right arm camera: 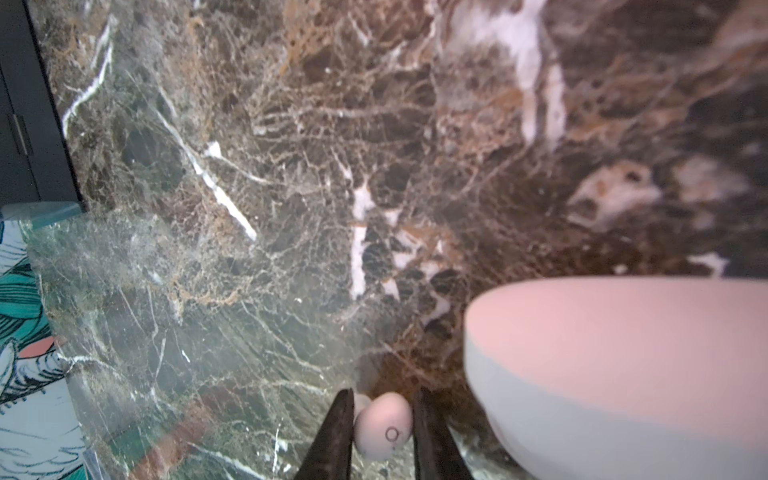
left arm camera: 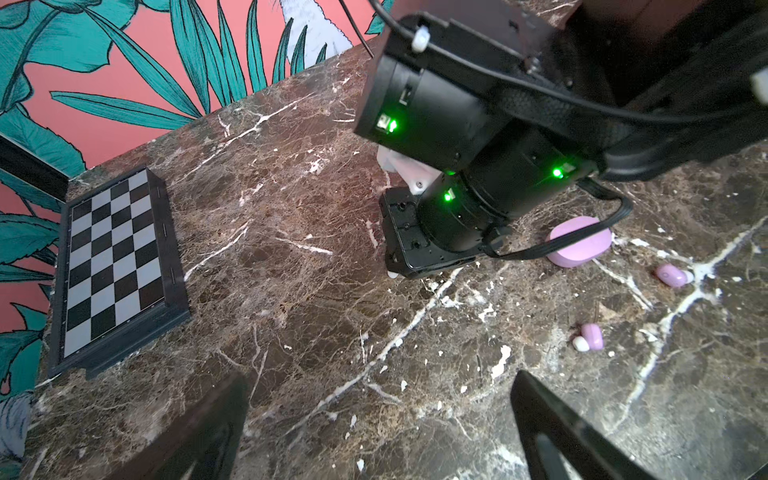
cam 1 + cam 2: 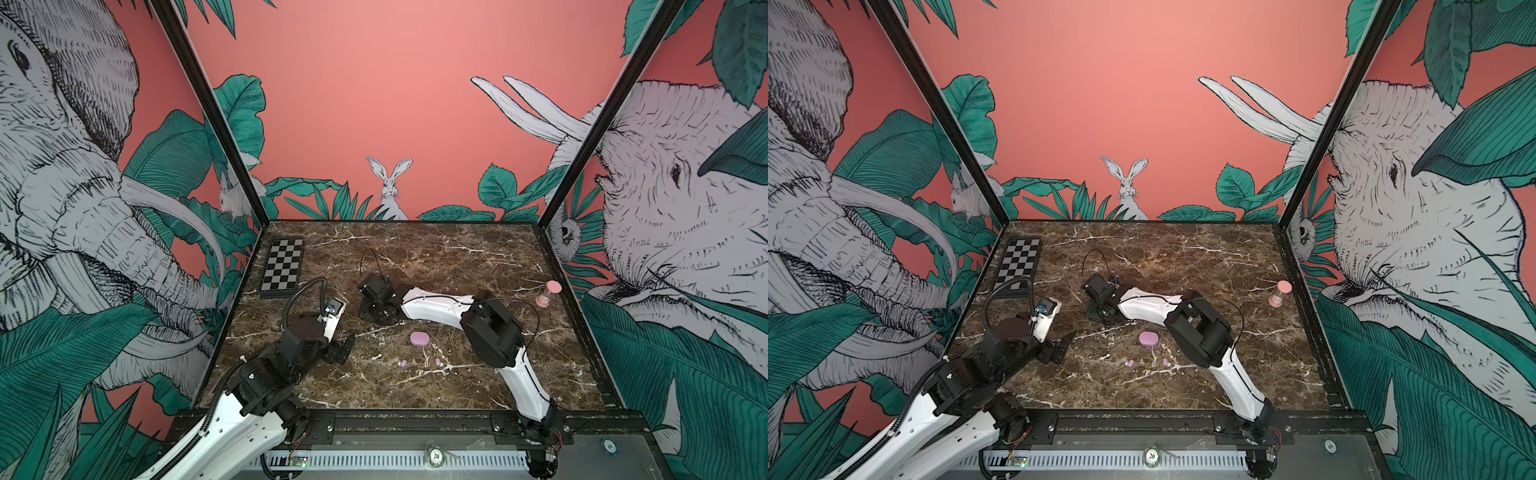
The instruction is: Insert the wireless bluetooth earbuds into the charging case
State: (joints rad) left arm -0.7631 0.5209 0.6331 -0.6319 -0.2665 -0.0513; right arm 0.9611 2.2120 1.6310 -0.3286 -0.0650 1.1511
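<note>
White earbud (image 1: pixel 384 430) pinched in right gripper (image 1: pixel 382 395), low over marble table (image 1: pixel 291 166), just beside white charging case (image 1: pixel 615 374), not seated.
Lilac earbud (image 3: pixel 402 363) and second lilac earbud (image 3: pixel 438 362) loose near closed lilac case (image 3: pixel 419 338).
Left gripper (image 3: pixel 343 349) spread wide, empty.
Likely early: none seen inserted.
White bud and white case show only in right wrist view; in top views the gripper covers them.

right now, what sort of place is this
Probably a robot test cell, not a home: a marble-look tabletop boxed in by jungle-mural panels, with a left arm and right arm mounted at its front edge.
</note>
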